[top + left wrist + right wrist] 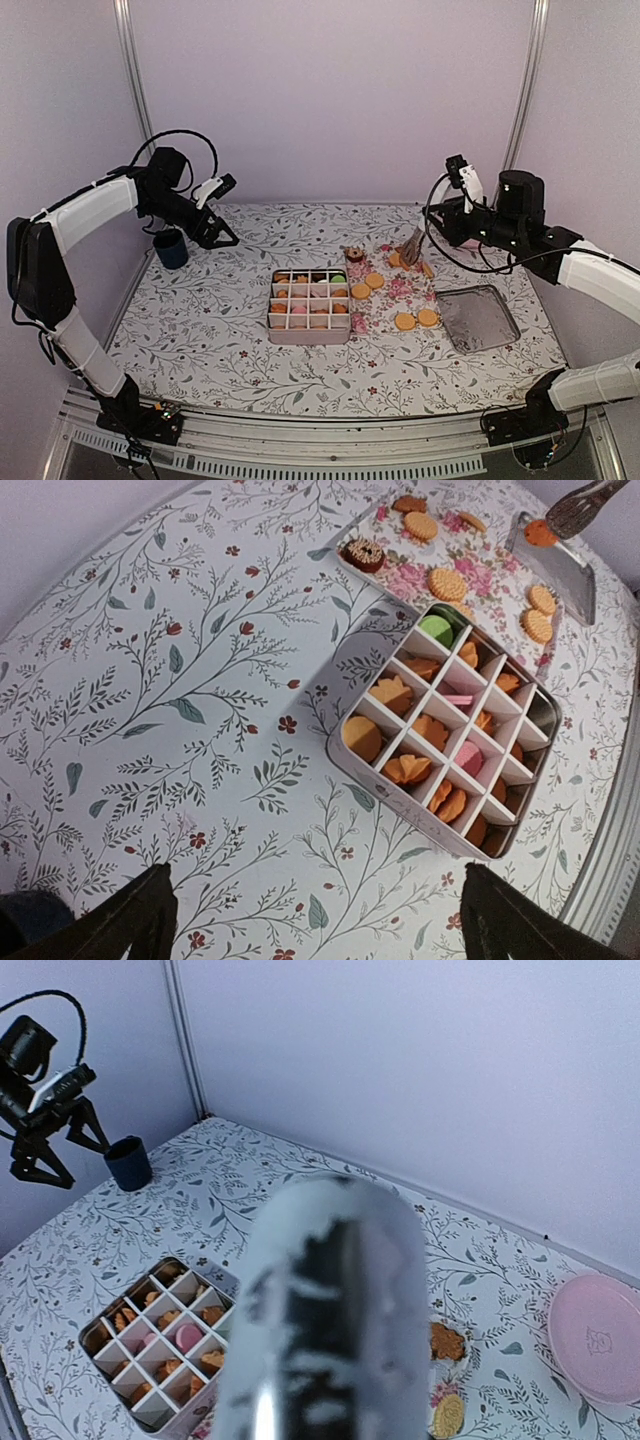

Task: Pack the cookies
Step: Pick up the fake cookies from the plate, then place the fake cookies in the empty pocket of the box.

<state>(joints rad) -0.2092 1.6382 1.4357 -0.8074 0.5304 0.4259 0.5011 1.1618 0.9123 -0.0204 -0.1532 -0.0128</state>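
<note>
A divided white box (309, 335) holds orange-tan cookies (283, 294), a few pink ones and a green one (436, 630). It also shows in the left wrist view (400, 790). Loose orange cookies (404, 322) and a dark brown one (363, 552) lie on a floral tray (385, 300) to its right. My right gripper (436, 226) is shut on metal tongs (412, 245), whose tips (580, 505) are at an orange cookie (540, 532) over the tray's far end. The tongs' handle (335, 1330) fills the lower middle of the right wrist view. My left gripper (320, 930) is open and empty, raised at the far left.
A dark blue cup (170, 248) stands at the far left under the left gripper. A metal lid (478, 318) lies right of the tray. A pink plate (598, 1335) sits at the far right by the back wall.
</note>
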